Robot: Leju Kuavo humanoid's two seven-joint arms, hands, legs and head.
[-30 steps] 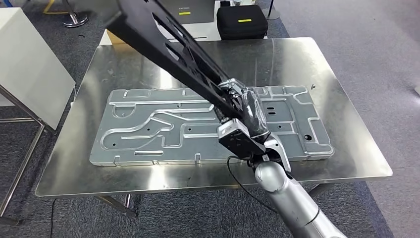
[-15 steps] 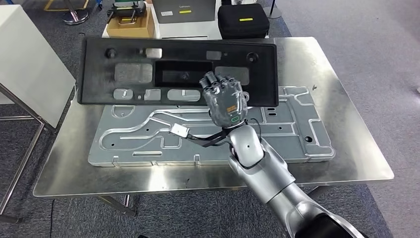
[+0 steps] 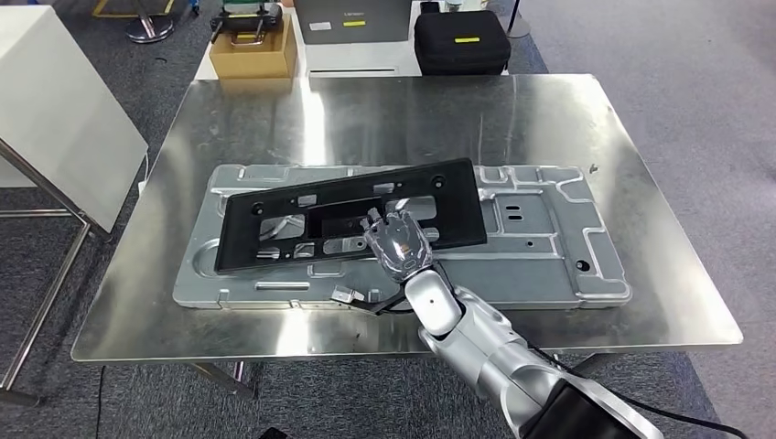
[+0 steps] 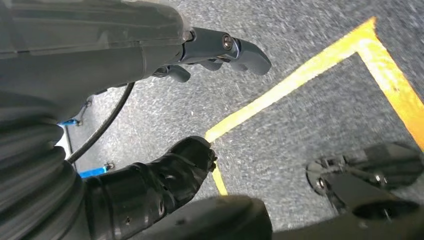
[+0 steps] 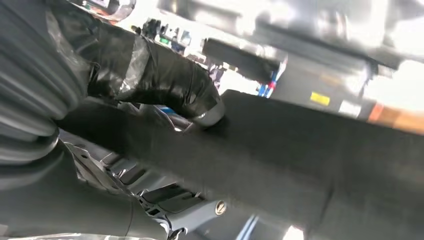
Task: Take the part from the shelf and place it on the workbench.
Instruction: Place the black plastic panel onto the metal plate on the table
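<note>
1. Head view: my right hand grips the black part, tilted low over the grey metal plate on the counter, ready for setting down.
2. My left hand hangs released, empty.

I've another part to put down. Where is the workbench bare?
The workbench is bare along its far edge, beyond the metal plate. Narrow strips remain at both ends. The middle is crowded: black part and right robot hand.

The part is held tilted just above the plate, left of centre; the plate rests on the desk; the right hand grips the part's near edge.
</note>
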